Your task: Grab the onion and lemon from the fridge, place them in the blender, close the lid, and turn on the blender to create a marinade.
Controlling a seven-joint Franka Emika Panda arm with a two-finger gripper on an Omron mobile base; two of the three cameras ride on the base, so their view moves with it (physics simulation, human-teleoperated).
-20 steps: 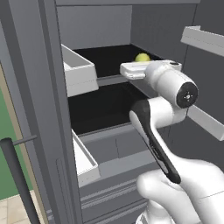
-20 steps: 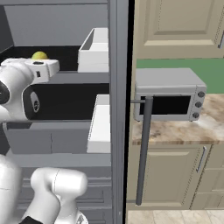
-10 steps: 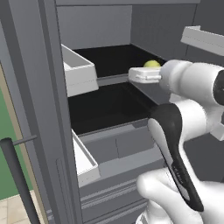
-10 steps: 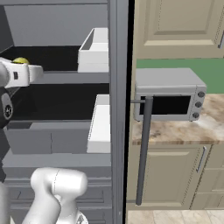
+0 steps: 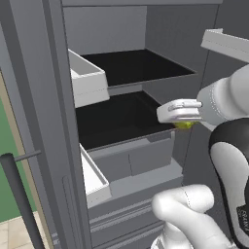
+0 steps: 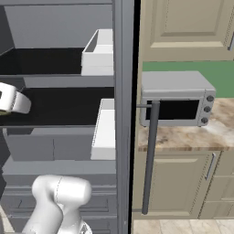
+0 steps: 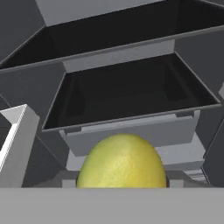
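The fridge (image 5: pixel 121 29) stands open in front of me, with dark shelves and a grey drawer front inside. My gripper (image 5: pixel 177 116) hangs before the lower shelf, at the right of the opening, shut on the yellow-green lemon (image 5: pixel 185 125). From the hand view the lemon (image 7: pixel 122 162) sits close at the bottom, with the fridge's dark lower compartment (image 7: pixel 131 92) behind it. In the right base view the gripper (image 6: pixel 9 101) is at the far left edge, in front of the same shelf.
Two pale bins (image 5: pixel 87 80) (image 5: pixel 93 179) jut out on the fridge's left side. The fridge's long dark handle (image 6: pixel 150 157) stands beside a silver toaster oven (image 6: pixel 176 98) on a stone counter (image 6: pixel 215 135). Beige cabinets (image 6: pixel 187 27) hang above it.
The hand has drawn back out of the upper shelf with the lemon in it, coming down and towards me to the level of the lower shelf.
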